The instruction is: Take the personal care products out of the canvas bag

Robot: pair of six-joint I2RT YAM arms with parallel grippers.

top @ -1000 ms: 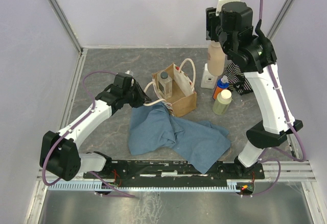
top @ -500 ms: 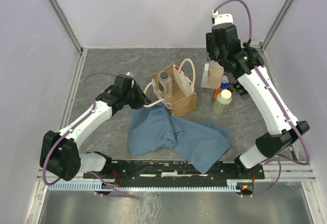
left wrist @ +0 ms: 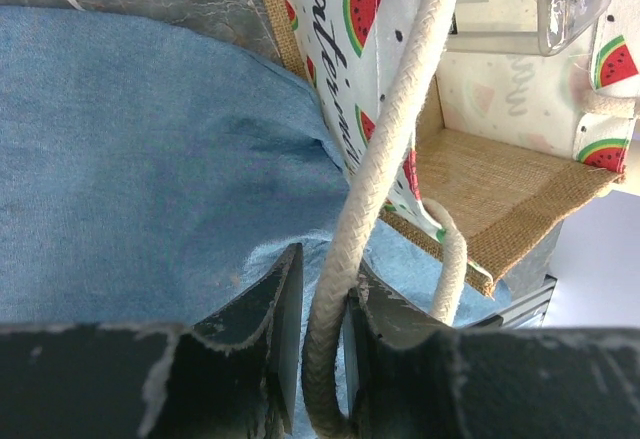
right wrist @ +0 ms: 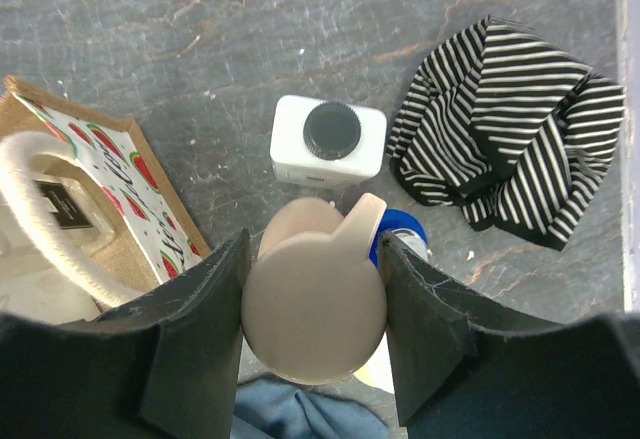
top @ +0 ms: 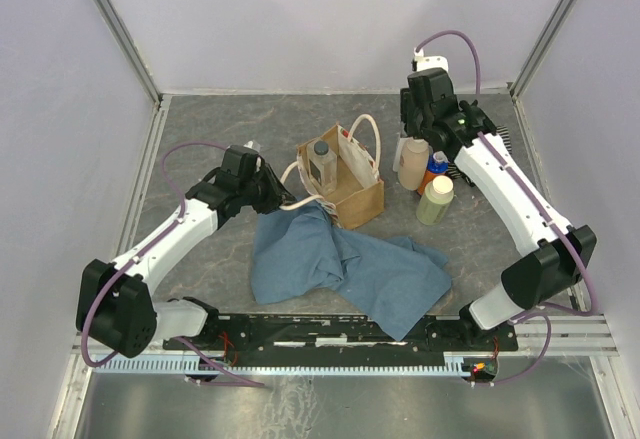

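Pump bottle (top: 412,163) clamped in right hand (right wrist: 315,331): set it upright on table (top: 220,119) toward far right corner, clear of neighbouring bottles (top: 435,201); left hand (left wrist: 318,331) pinches bag (top: 358,199) handle (left wrist: 395,149).

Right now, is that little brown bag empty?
No, the overhead view shows a clear bottle with a dark cap standing inside the bag.

Plainly a robotics lab test cell. Boxed in by plain pale lilac wall panels (top: 300,19) on bare aluminium frame posts (top: 118,29). Grey stone-patterned bench (top: 230,119) as floor. At 6 o'clock, a black mounting rail (top: 300,327) carrying two white-and-black robot arms (top: 170,234) (top: 520,199), trailing purple cables (top: 455,37).
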